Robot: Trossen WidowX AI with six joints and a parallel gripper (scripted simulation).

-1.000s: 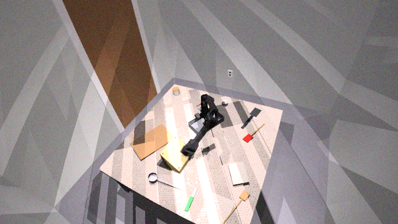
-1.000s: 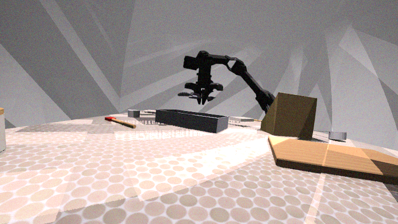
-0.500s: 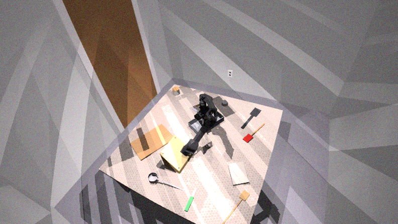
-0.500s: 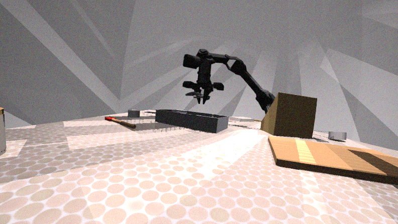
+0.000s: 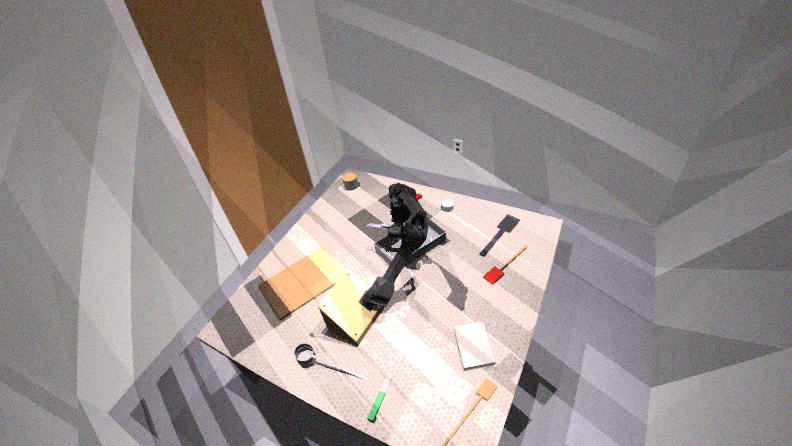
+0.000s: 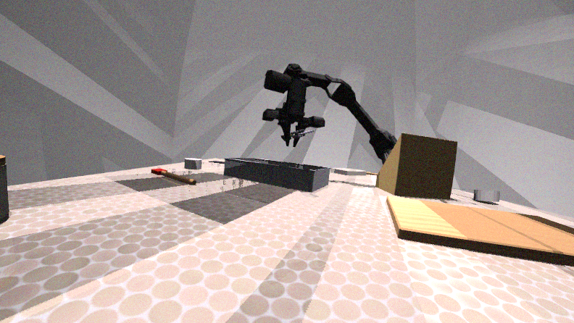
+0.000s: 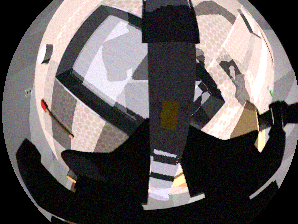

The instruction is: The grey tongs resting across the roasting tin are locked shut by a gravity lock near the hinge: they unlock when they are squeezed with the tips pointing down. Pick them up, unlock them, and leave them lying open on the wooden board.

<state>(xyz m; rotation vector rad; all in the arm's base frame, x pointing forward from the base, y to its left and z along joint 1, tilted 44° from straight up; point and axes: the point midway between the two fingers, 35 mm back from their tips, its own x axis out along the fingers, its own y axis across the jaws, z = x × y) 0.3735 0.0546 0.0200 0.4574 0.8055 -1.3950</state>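
Observation:
My gripper (image 6: pixel 290 141) (image 7: pixel 159 121) points down and is shut on the grey tongs (image 5: pixel 378 226) (image 6: pixel 304 132) (image 7: pixel 172 75), held well above the roasting tin. The tongs lie roughly level across the fingers; in the wrist view they run up the middle as a dark bar with a yellow patch. Whether they are locked cannot be told. The dark roasting tin (image 5: pixel 436 239) (image 6: pixel 272 174) (image 7: pixel 100 104) stands on the table beneath. The wooden board (image 5: pixel 299 282) (image 6: pixel 498 220) lies flat, apart from the tin.
A tall yellowish block (image 5: pixel 346 313) (image 6: pixel 425 168) stands between the arm's base and the board. A red-headed utensil (image 6: pixel 172 175) lies beside the tin. A round strainer (image 5: pixel 304 356), a green-handled knife (image 5: pixel 376 406), a white slab (image 5: pixel 474 346) and a dark spatula (image 5: pixel 508 223) lie further out.

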